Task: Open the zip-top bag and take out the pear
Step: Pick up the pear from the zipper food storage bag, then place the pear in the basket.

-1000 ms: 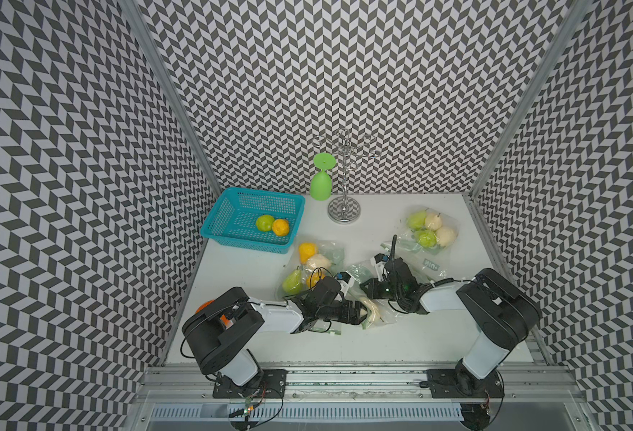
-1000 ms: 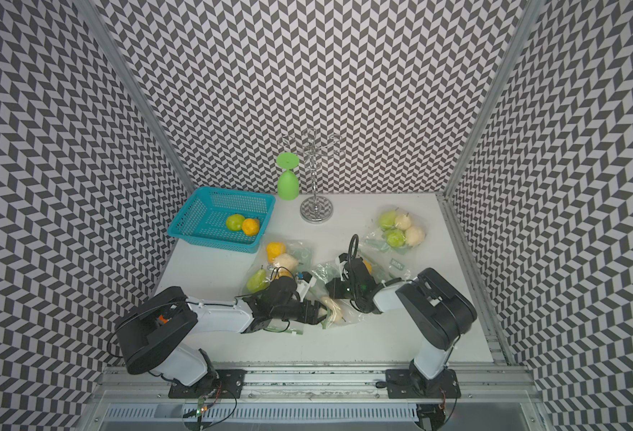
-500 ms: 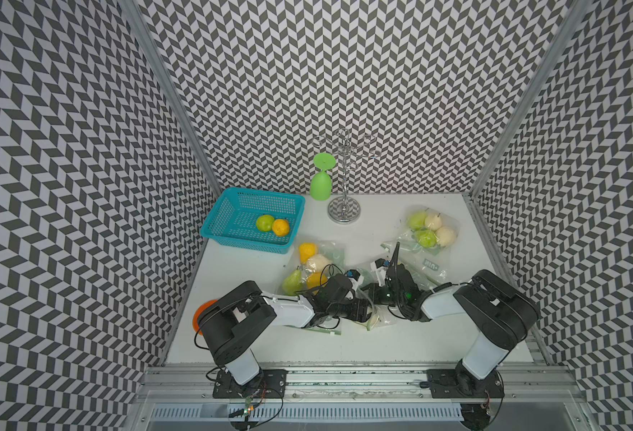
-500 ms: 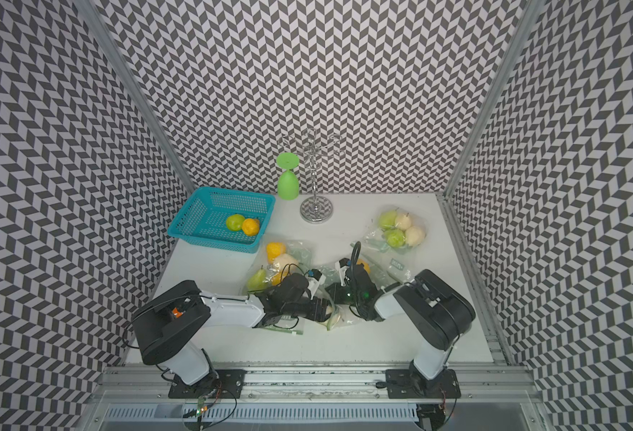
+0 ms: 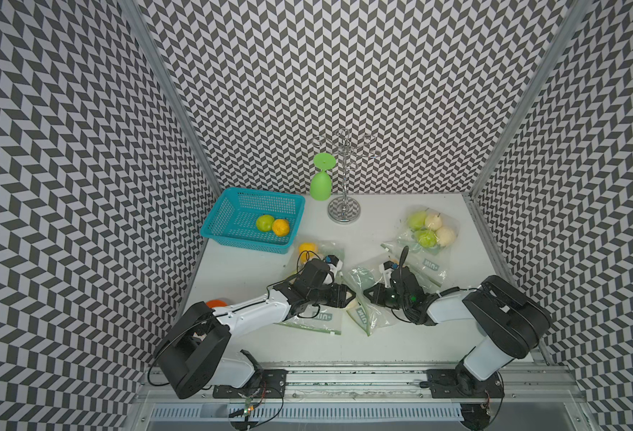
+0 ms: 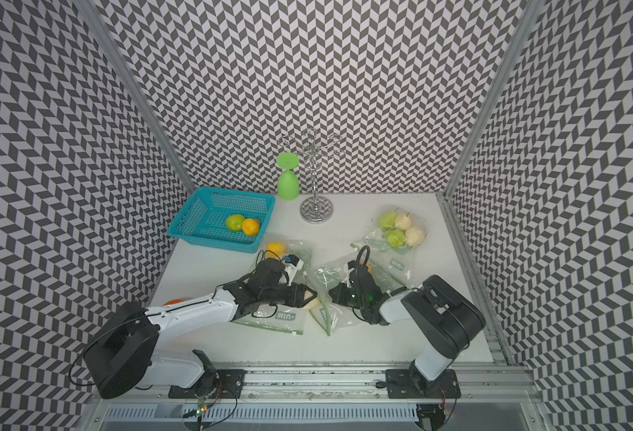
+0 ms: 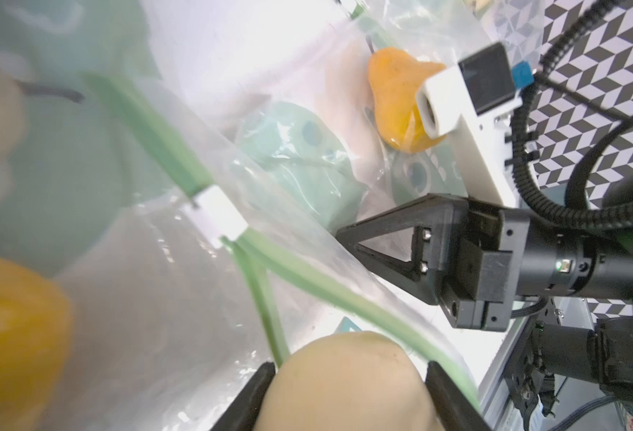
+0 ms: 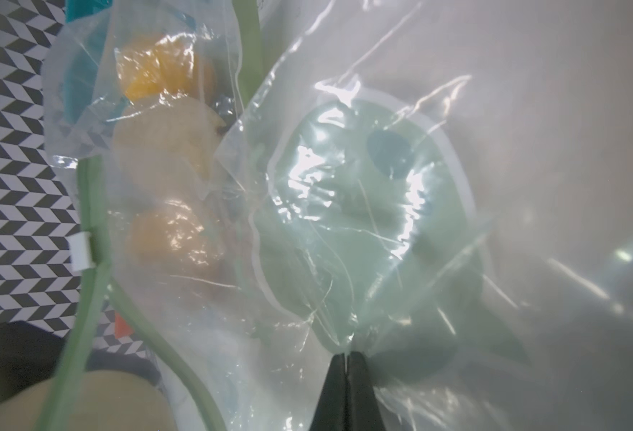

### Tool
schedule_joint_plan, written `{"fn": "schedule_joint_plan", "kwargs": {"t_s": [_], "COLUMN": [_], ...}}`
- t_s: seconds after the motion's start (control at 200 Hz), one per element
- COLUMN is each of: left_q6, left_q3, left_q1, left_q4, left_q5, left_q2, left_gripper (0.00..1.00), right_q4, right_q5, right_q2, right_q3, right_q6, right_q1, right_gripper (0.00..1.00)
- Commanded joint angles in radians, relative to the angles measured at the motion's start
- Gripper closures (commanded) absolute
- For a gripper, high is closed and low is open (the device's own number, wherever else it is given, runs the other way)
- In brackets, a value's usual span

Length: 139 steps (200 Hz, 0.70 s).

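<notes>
The pear sits between the left gripper's jaws, which clamp its pale sides right at the bag's mouth. The parted green zip runs just past both jaws, so it cannot be told whether the fruit is fully clear. Ahead of those jaws, the right gripper has its jaws pressed together on a fold of the bag. This likely anchors it so the pear slides out rather than dragging it along.
</notes>
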Motion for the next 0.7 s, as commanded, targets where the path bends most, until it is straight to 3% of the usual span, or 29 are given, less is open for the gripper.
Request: {"fn": "schedule_joint_plan", "kwargs": {"t_s": [0.0, 0.15, 0.25, 0.351, 0.501, 0.536, 0.606, 0.691], "left_q6": [0.092, 0.165, 0.206, 0.236, 0.260, 0.258, 0.259, 0.274], "left_q3": [0.066, 0.228, 0.374, 0.504, 0.670, 0.713, 0.812, 0.984], "left_q1": [0.085, 0.267, 0.390, 0.495, 0.608, 0.628, 0.656, 0.674], "left_q4": [-0.168, -0.275, -0.317, -0.342, -0.323, -0.314, -0.297, -0.356], "left_q5": [0.010, 0.006, 0.010, -0.005, -0.079, -0.089, -0.083, -0.031], "left_q2": [-0.068, -0.104, -0.051, 0.047, 0.244, 0.301, 0.426, 0.583], "left_gripper": [0.55, 0.54, 0.54, 0.55, 0.56, 0.52, 0.33, 0.23], "right_q4": [-0.049, 0.037, -0.108, -0.255, -0.348, -0.364, -0.406, -0.474], "right_q5": [0.047, -0.008, 0.005, 0.037, -0.038, -0.072, -0.120, -0.156], "right_q2": [0.004, -0.098, -0.211, -0.312, -0.404, -0.414, -0.433, -0.457], "right_q3": [-0.074, -0.113, -0.050, 0.016, 0.054, 0.061, 0.074, 0.084], "right_q6": [0.123, 0.180, 0.111, 0.052, -0.055, -0.089, -0.156, -0.235], "right_q1": [0.007, 0.024, 0.023, 0.003, -0.093, -0.124, -0.186, -0.266], "right_gripper": [1.00, 1.00, 0.96, 0.85, 0.65, 0.61, 0.52, 0.44]}}
